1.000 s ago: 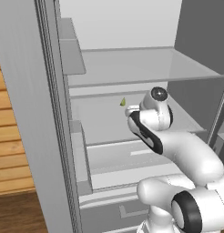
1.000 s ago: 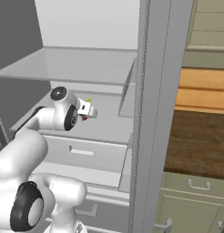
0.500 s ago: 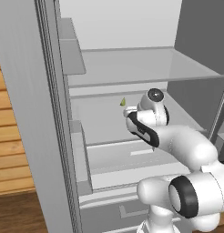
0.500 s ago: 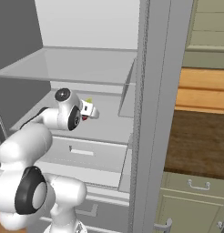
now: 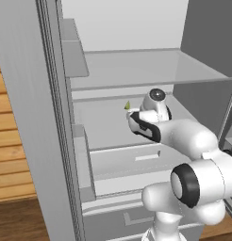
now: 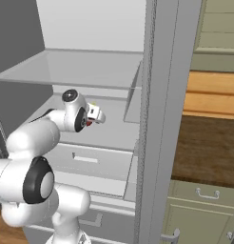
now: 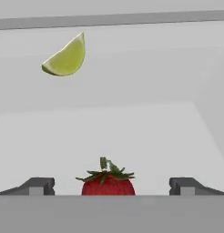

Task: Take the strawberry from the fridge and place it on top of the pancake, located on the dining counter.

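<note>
In the hand view the strawberry (image 7: 107,183), red with a green leafy cap, lies on the pale shelf between my gripper's two dark fingertips (image 7: 37,185). The gripper (image 7: 111,186) is open, its jaws standing wide on either side of the berry and not touching it. From the base views the gripper (image 5: 132,116) reaches into the middle shelf of the open fridge (image 5: 136,66). A red speck of the strawberry (image 6: 88,123) shows under the hand (image 6: 97,115). The pancake and the dining counter are out of view.
A yellow-green lime wedge (image 7: 66,57) sits farther back on the same shelf, also seen as the wedge (image 5: 128,105) just behind the hand. A glass shelf (image 6: 81,66) hangs above. The fridge door edge (image 6: 159,119) stands to the right, with green cabinets (image 6: 204,205) beyond.
The hand has crept slightly deeper into the shelf and the elbow has swung up and nearer the fridge. The jaws have stayed open.
</note>
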You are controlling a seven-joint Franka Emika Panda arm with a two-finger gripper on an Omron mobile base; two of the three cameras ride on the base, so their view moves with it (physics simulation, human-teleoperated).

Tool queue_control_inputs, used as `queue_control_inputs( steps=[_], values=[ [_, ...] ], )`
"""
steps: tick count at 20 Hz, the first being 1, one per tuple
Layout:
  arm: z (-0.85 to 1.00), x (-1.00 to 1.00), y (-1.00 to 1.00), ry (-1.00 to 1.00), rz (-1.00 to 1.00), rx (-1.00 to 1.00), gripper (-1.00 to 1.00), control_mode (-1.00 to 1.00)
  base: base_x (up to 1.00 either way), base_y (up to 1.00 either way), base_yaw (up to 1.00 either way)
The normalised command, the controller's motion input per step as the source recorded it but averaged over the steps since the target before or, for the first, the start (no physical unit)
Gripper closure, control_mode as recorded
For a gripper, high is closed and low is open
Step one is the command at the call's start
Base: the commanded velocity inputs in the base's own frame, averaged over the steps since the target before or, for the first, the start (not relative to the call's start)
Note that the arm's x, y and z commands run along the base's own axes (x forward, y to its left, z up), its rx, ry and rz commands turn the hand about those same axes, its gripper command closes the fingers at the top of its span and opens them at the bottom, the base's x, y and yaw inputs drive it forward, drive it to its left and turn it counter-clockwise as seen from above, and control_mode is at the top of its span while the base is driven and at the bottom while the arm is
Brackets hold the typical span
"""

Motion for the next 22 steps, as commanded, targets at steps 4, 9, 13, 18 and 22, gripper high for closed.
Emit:
queue_control_inputs(
  steps=[4, 9, 13, 18, 22],
  values=[
    [-0.14, 0.0, 0.0, 0.02, 0.0, 0.0, -1.0, -1.0, 0.0, 0.0, 0.0],
    [-0.1, 0.0, 0.0, 0.0, 0.0, 0.0, -1.0, -1.0, 0.0, 0.0, 0.0],
    [-0.19, 0.0, 0.0, 0.01, 0.0, 0.0, -1.0, -1.0, 0.0, 0.0, 0.0],
    [-0.22, 0.0, 0.0, 0.01, 0.0, 0.0, -1.0, -1.0, 0.0, 0.0, 0.0],
    [-0.07, 0.0, 0.0, 0.0, 0.0, 0.0, -1.0, -1.0, 0.0, 0.0, 0.0]
  ],
)
